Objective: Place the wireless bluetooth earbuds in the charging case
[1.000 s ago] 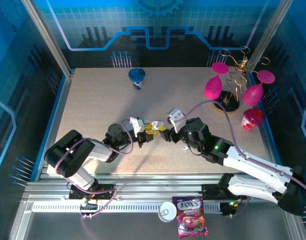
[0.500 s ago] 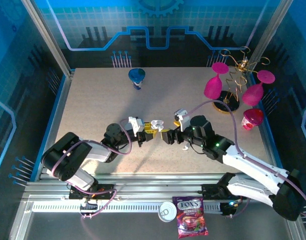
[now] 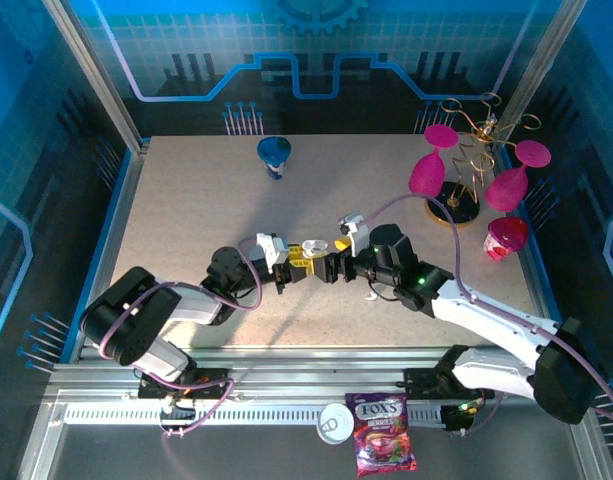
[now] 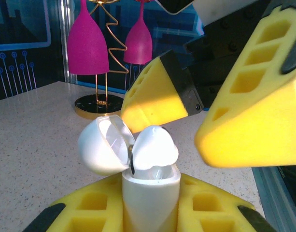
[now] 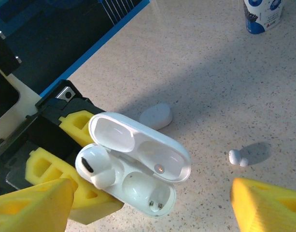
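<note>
A white charging case (image 5: 138,181) stands with its lid (image 4: 102,145) hinged open, and my left gripper (image 4: 150,215) is shut on its lower body. One white earbud (image 5: 94,166) sits in the left slot; the right slot (image 5: 150,191) is empty. Another earbud (image 5: 238,157) lies loose on the table to the right. My right gripper (image 5: 148,210) hangs open just over the case, its yellow fingers (image 4: 254,106) wide apart and holding nothing. In the top view both grippers meet at mid-table, left (image 3: 298,262) and right (image 3: 331,268).
A second, closed white case (image 5: 156,116) lies on the table just beyond the open one. A blue cup (image 3: 275,153) stands at the back, pink wine glasses on a gold stand (image 3: 456,185) and a pink cup (image 3: 506,237) at the right. A candy bag (image 3: 384,440) lies on the front rail.
My right wrist has shifted a little to the left, closer over the case. The left arm has held still with the case.
</note>
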{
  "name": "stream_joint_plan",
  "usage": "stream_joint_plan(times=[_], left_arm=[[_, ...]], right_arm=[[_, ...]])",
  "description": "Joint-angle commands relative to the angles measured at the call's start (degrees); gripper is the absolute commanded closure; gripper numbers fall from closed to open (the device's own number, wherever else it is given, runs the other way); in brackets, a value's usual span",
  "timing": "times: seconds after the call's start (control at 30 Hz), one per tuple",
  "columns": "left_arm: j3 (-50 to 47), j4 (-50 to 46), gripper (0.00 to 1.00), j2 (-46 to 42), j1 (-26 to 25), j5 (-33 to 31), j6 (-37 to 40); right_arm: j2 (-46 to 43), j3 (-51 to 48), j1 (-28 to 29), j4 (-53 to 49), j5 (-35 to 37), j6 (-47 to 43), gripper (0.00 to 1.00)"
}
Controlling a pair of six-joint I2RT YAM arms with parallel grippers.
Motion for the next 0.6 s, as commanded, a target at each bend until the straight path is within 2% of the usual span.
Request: stream_joint_plan(times=[0.0, 0.4, 0.57], left_arm=[[0.1, 0.6, 1.0, -1.9, 0.0, 1.5, -0.3], [0.8, -2.3, 1.0, -4.5, 0.0, 1.5, 0.5], [0.7, -2.3, 1.0, -4.1, 0.0, 1.2, 1.1]], right_arm=[[0.1, 2.0, 0.3, 0.4, 1.8, 1.1, 0.16], [-3.6, 0.7, -1.8, -3.5, 5.3, 0.2, 0.17], [-5.5, -0.2, -2.2, -2.1, 3.2, 0.3, 0.17]])
